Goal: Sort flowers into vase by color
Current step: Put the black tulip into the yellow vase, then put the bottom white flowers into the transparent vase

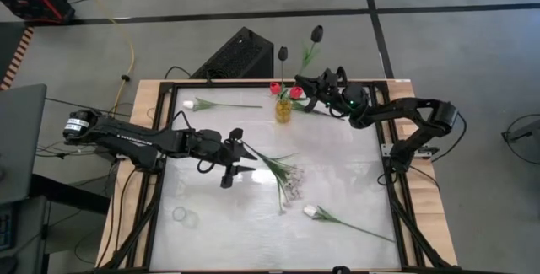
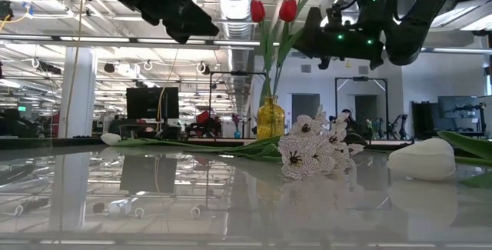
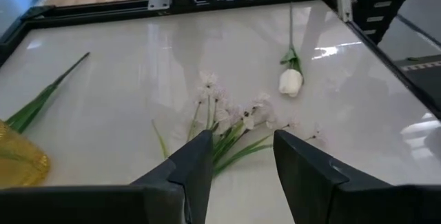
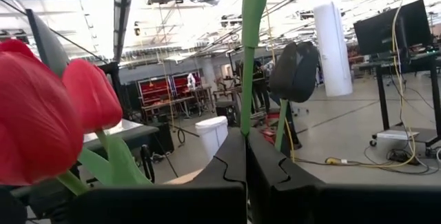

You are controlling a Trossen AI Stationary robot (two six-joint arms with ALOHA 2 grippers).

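Observation:
The yellow vase [image 1: 284, 110] stands near the table's far edge with two red tulips [image 1: 286, 91] in it. My right gripper [image 1: 301, 83] hangs just right of it, shut on a black tulip [image 1: 316, 32]. A second black bud [image 1: 283, 52] shows close by; what holds it I cannot tell. My left gripper [image 1: 234, 153] hovers open at mid-table, left of the white blossom spray [image 1: 287, 178], which lies flat. One white tulip [image 1: 189, 104] lies at the far left. Another white tulip [image 1: 313, 212] lies at the near right. My right gripper pinches the black tulip's green stem [image 4: 247, 117] between its two shut fingers, well below the bud. The fingers come from the table's right, slanting a little upward, and lie across the stem. The stem rises above the fingers, clear of the table.
A black box [image 1: 234, 55] stands on the floor beyond the far edge. A small clear ring [image 1: 180, 215] lies at the near left. Bare glass lies between the spray and the left edge.

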